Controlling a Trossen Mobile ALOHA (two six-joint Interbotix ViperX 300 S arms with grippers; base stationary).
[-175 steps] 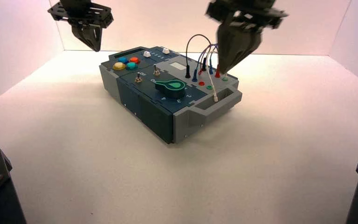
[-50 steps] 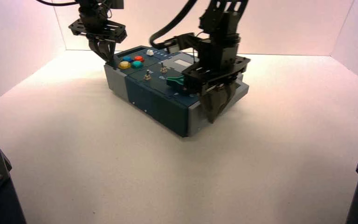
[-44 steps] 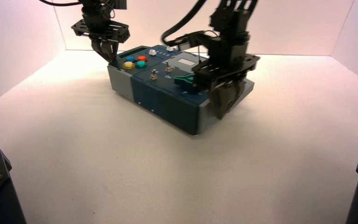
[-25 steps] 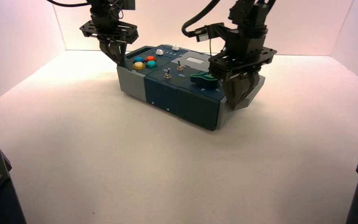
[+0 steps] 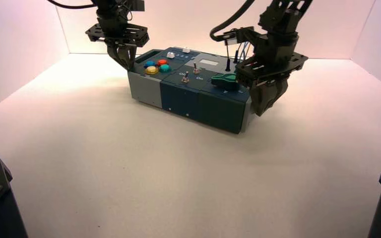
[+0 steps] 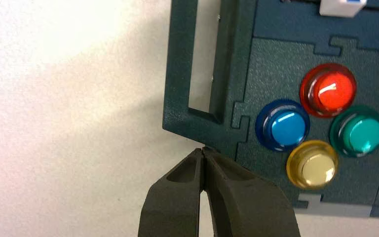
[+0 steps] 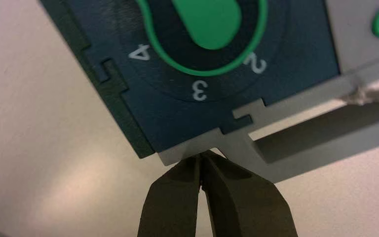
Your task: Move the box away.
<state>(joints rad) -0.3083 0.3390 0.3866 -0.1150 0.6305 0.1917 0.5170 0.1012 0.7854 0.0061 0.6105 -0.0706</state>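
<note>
Pushing the box (image 5: 213, 112) away works best evenly — left gripper (image 5: 127, 68) and right gripper (image 5: 259, 114), both clenched on nothing, kept low against its near corners — without twisting.

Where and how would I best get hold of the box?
Probably by its two end handles: the left gripper on the dark one, the right gripper on the grey one. Come from above, fingers straddling each outer bar. Both are bars with open slots behind; a white wire end sits by the grey slot, so keep off it.
</note>
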